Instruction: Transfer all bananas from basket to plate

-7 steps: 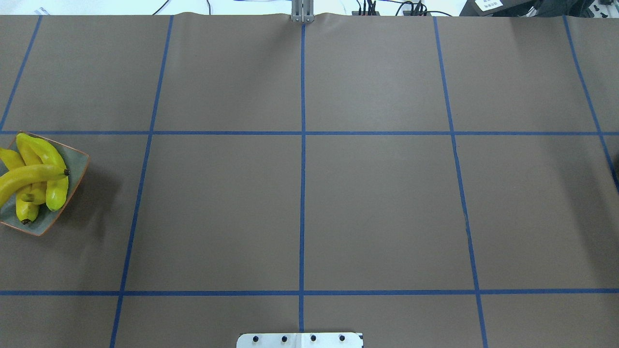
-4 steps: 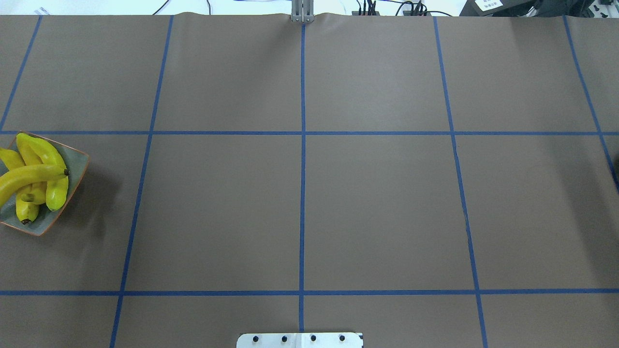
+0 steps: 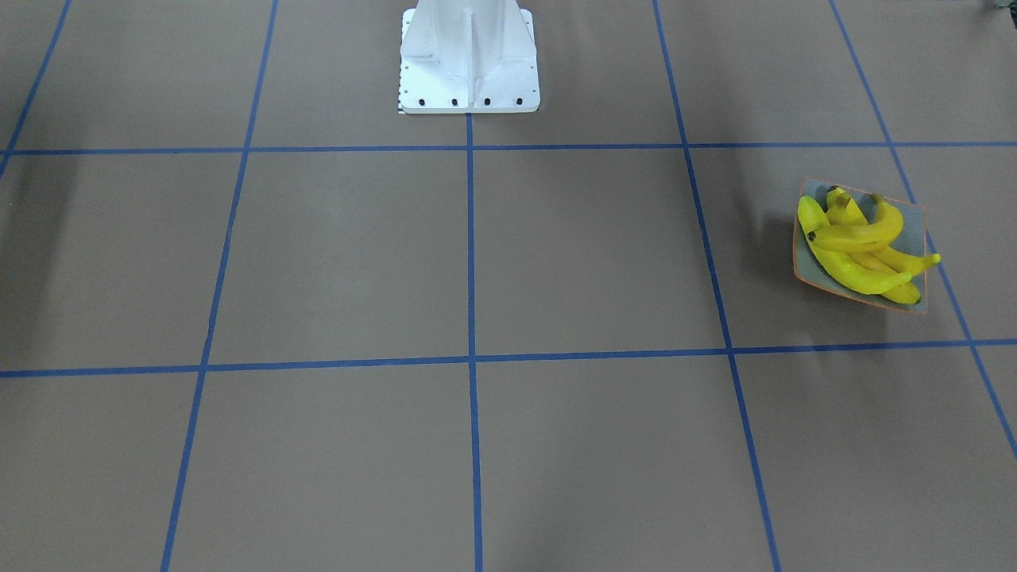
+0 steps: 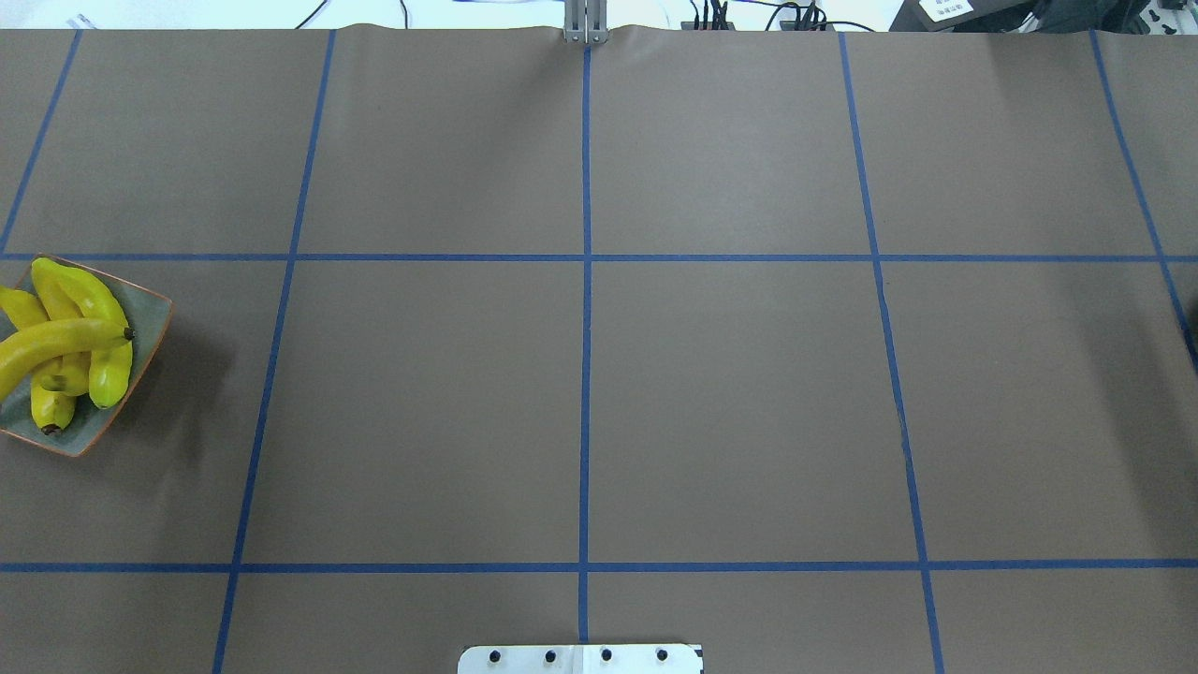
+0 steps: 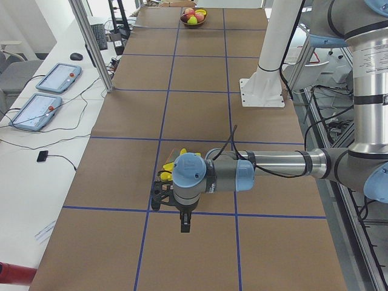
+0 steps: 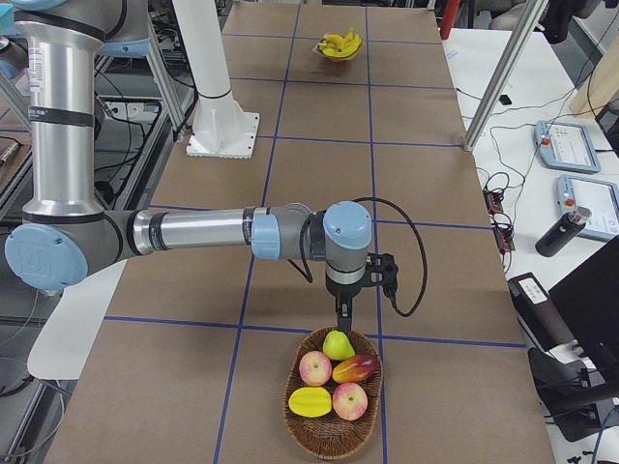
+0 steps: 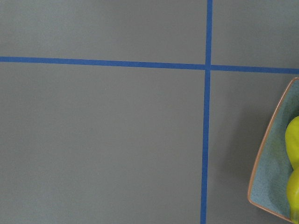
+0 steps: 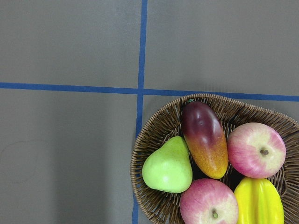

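Note:
Several yellow bananas (image 4: 65,342) lie piled on the square grey plate (image 4: 147,321) with the orange rim, at the table's left edge; they show in the front view (image 3: 862,242) too. The left wrist view catches the plate's corner (image 7: 268,168) and one banana (image 7: 294,177). The wicker basket (image 8: 159,121) holds a pear, a mango, two apples and a yellow fruit, with no banana visible in it. My left gripper (image 5: 184,225) hangs near the plate. My right gripper (image 6: 340,311) hangs over the basket's (image 6: 293,411) edge. I cannot tell whether either is open or shut.
The brown table cover carries a blue tape grid. The white robot base (image 3: 469,56) stands at the middle of the robot's side. Aluminium posts (image 6: 498,72), tablets and cables stand along the operators' side.

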`<state>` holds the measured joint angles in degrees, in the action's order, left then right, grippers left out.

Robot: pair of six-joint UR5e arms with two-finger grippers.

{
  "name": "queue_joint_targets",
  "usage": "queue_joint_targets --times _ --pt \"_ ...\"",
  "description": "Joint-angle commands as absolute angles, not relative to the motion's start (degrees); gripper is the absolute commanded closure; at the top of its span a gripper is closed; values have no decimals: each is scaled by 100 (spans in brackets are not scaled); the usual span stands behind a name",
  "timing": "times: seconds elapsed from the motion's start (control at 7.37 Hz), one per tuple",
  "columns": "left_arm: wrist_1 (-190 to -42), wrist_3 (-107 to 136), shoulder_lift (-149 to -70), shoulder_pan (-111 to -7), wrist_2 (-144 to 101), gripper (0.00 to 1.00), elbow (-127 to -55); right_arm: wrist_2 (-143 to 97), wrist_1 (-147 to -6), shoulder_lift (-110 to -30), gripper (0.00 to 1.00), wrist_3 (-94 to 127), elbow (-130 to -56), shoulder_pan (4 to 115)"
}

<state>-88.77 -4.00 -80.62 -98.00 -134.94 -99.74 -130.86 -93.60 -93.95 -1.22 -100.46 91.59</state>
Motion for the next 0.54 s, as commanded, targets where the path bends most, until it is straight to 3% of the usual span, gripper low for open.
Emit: queue_joint_targets --times 0.0,0.41 --pt "-8877 -404 -8042 -9800 -13491 0 -10002 -13087 -9360 -9396 0 -123 -10055 9167" --pt "-8868 -404 -7972 -9800 -13482 0 -10204 -13096 -9360 -9396 0 -132 -10099 9158"
